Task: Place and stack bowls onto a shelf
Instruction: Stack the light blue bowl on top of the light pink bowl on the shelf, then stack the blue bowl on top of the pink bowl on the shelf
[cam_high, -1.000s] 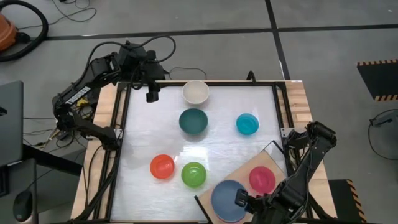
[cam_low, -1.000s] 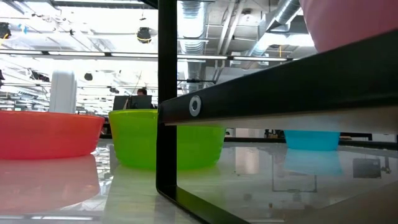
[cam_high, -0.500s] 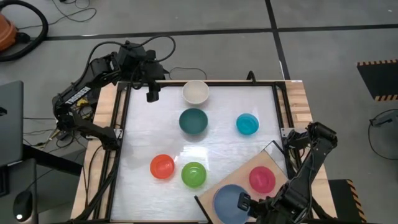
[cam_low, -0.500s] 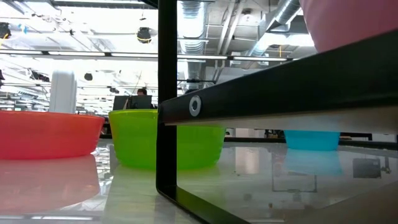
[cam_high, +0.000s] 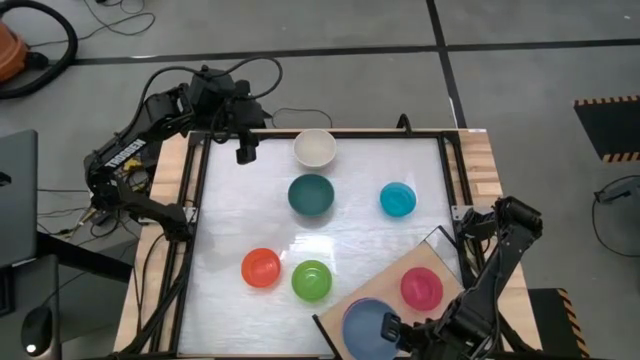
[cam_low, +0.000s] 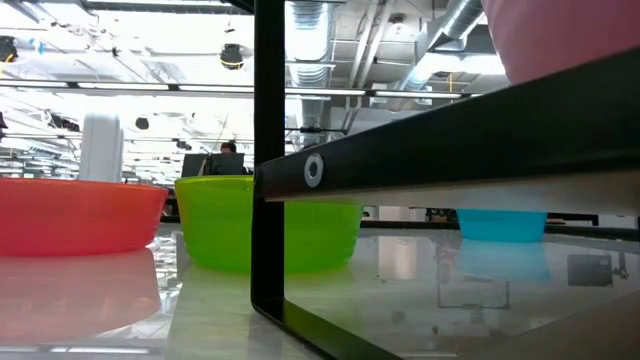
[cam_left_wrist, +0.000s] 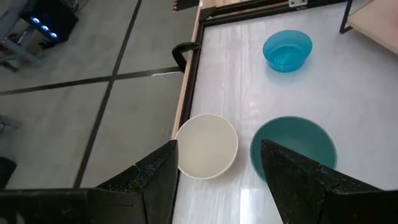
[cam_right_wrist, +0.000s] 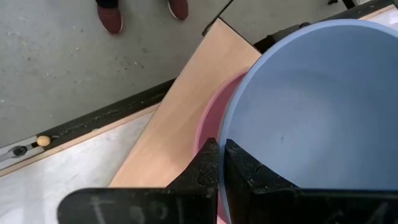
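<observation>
Out past the table there's grey floor crossed by dark lines, with an orange thing ringed by a black hose in the far corner and a black-and-yellow hazard strip on the opposite side. A grey laptop sits beside the table's pale wooden rim, cables trailing near it. Across the room, ceiling ducts run overhead and a person sits far back, while a pair of dark red shoes stands on the floor close by.
</observation>
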